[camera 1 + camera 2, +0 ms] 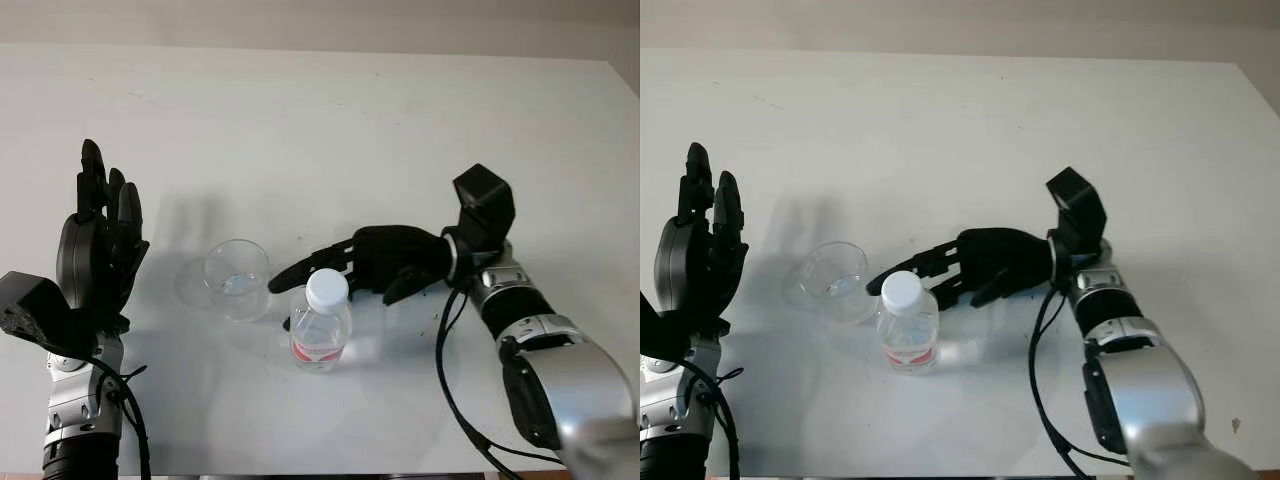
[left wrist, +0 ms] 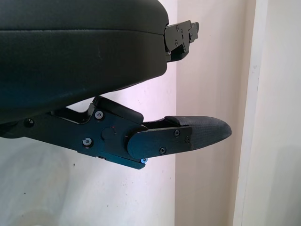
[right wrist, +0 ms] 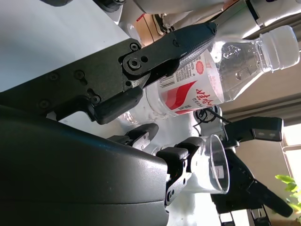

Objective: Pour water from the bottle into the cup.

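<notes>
White table (image 1: 400, 120) bears clear plastic bottle (image 1: 321, 325), cup (image 1: 238, 277).

White table (image 1: 330, 130), pale wall strip behind (image 1: 300, 20)

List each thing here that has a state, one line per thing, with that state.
bottle: upright on the table, white cap on, not grasped.
cup: upright beside the bottle, a little water inside.
right hand: open, reaching in just behind the bottle.
left hand: open, raised upright at the table's left side.
table: white, carrying the bottle and the cup.
</notes>
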### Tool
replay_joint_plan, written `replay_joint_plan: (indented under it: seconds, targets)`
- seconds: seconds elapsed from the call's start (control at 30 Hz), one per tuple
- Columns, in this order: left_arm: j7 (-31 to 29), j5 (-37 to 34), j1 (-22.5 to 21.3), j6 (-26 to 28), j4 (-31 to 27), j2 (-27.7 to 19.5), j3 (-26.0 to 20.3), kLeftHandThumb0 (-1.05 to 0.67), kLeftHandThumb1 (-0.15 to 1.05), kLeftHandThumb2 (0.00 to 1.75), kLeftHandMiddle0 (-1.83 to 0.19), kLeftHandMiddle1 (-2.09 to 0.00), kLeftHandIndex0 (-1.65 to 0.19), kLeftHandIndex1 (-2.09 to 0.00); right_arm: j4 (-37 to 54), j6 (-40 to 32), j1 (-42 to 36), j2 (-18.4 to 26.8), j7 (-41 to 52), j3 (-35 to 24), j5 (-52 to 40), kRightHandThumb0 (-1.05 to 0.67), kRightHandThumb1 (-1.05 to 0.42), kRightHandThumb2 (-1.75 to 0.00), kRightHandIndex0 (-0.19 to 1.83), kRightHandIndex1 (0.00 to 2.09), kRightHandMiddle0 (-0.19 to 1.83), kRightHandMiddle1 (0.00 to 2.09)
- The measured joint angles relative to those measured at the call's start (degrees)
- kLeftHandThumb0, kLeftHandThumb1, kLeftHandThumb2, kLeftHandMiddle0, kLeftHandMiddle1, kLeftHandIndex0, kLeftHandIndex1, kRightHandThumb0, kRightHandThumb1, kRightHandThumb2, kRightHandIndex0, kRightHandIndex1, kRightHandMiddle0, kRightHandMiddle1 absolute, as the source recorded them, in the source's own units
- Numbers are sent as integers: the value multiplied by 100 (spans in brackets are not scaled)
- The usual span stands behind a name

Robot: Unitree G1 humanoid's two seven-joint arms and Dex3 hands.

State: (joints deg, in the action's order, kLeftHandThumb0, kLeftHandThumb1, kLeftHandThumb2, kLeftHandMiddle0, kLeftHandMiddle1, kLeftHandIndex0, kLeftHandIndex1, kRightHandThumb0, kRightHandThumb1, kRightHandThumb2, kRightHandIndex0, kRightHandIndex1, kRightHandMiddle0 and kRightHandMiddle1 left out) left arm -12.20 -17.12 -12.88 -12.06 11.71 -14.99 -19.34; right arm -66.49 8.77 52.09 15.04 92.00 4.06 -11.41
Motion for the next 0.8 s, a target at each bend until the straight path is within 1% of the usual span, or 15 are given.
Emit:
replay_joint_plan:
  seconds: [0.33,0.4,0.43,0.47,0.53,0.67,0.8]
  targets:
    - [31,2,-75,-3,3,-8,2,-72,105,50,19,-5,19,-2,-84,-18,163,-250,3,88,204,-82,-88,-5,59,24,40,32]
    - [31,0,-76,-4,3,-8,2,-71,105,51,19,-5,19,-2,-95,-53,204,-291,4,129,246,-83,-87,-5,61,25,41,37]
    - [30,0,-76,-11,3,-8,2,-71,105,51,19,-5,19,-2,-95,-55,218,-310,4,140,264,-82,-86,-5,60,27,36,47]
    - [31,0,-76,-20,3,-8,2,-71,105,51,19,-5,19,-2,-94,-55,221,-327,4,141,270,-82,-85,-5,59,29,30,61]
    - [34,0,-76,-34,3,-8,2,-71,105,51,18,-5,18,-3,-79,-13,215,-377,4,152,261,-82,-85,-6,58,31,24,71]
    - [46,-1,-75,-41,2,-7,1,-70,105,51,18,-5,18,-3,-6,130,149,-418,4,252,141,-82,-86,-6,55,30,20,74]
    - [62,3,-75,-55,2,-5,1,-71,105,51,18,-5,18,-4,125,316,40,-418,5,486,-83,-84,-88,-6,53,28,19,74]
